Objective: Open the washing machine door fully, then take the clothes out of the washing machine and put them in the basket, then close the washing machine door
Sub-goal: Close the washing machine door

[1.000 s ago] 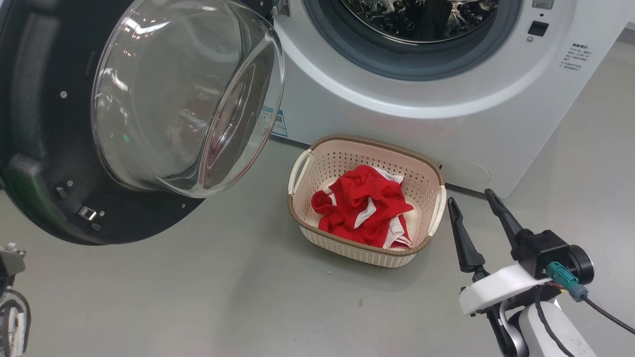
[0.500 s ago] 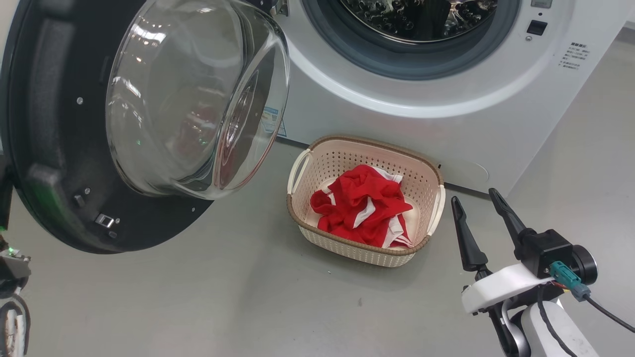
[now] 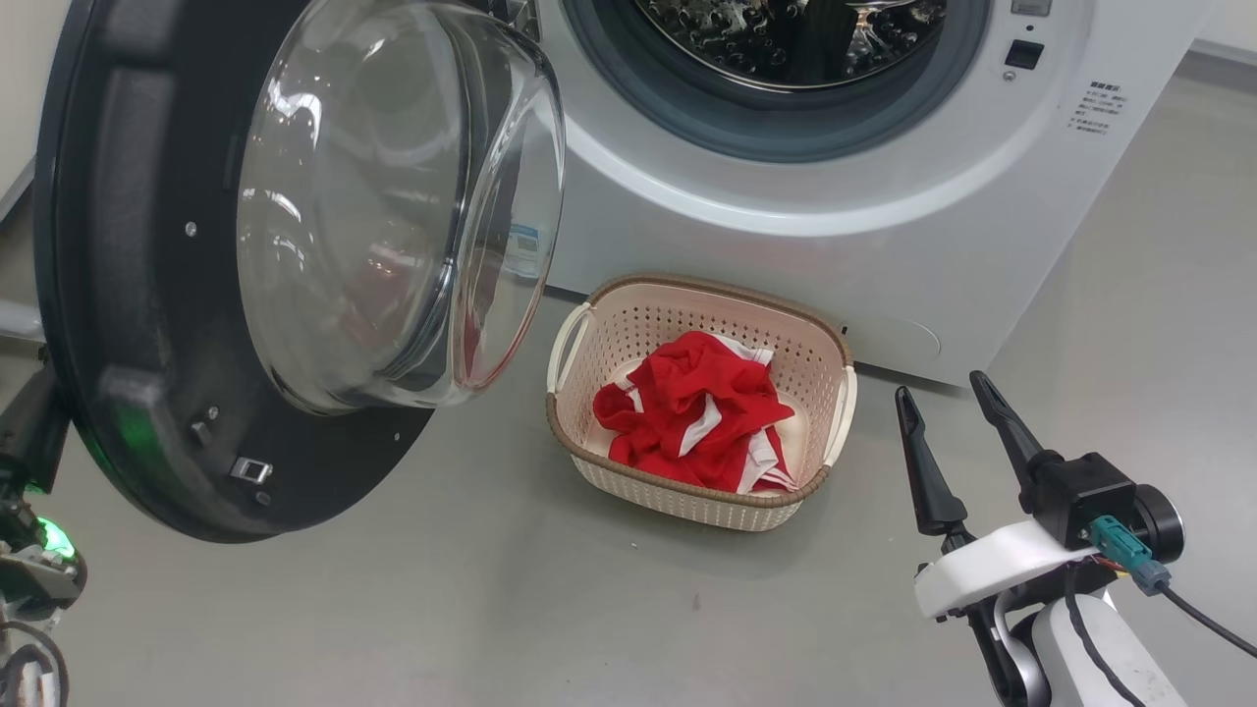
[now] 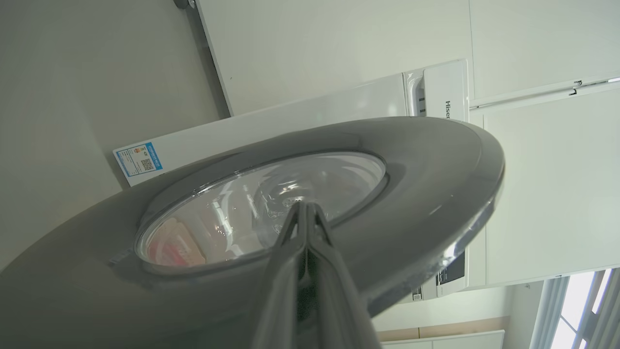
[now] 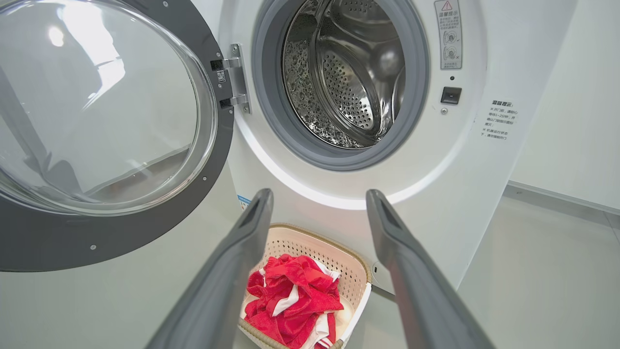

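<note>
Left wrist view: your left gripper (image 4: 305,208) has its fingers pressed together, tips seemingly on the door's (image 4: 426,160) outer face. The door's swung a bit further toward the drum (image 3: 786,39) than a second ago, so closing looks underway. The right gripper (image 3: 940,388) hangs spread and empty. The clothes (image 3: 692,412) sit in the basket (image 3: 687,501).

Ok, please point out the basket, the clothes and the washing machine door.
the basket (image 3: 687,319): head view, back wall.
the clothes (image 3: 687,407): head view, red middle.
the washing machine door (image 3: 383,196): head view, glass bowl.
</note>
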Robot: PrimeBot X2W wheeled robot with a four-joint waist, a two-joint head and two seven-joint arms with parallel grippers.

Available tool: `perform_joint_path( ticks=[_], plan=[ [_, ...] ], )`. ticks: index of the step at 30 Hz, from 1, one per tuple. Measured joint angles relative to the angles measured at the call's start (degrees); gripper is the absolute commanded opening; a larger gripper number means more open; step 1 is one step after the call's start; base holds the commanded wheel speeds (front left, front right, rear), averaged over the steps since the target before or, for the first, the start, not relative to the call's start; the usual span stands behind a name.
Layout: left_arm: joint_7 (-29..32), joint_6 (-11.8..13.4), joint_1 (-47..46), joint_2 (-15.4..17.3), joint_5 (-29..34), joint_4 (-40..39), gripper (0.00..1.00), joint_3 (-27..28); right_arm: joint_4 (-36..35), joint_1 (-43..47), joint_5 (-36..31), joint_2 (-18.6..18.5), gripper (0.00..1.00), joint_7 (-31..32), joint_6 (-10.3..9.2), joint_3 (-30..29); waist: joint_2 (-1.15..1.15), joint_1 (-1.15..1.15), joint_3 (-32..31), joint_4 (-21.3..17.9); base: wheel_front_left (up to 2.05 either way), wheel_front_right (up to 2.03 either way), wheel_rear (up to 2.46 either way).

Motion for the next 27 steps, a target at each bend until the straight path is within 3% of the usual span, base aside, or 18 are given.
perform_joint_path(
  ticks=[14, 27],
  plan=[
    [8.37, -0.01, 6.82, -2.2, -5.04, -14.01, 0.0, -0.86, -0.04, 0.01, 0.03, 0.32, 1.0, -0.02, -0.49, -0.42, 0.0, 0.0, -0.45, -3.06, 0.0, 0.0, 0.0],
    [13.76, -0.01, 13.19, -4.1, -8.16, -22.27, 0.0, -1.53, -0.31, -0.62, 0.2, 0.9, 1.0, -0.09, -1.0, -0.23, 0.0, 0.0, 0.43, -8.13, 0.0, 0.0, 0.0]
  ],
)
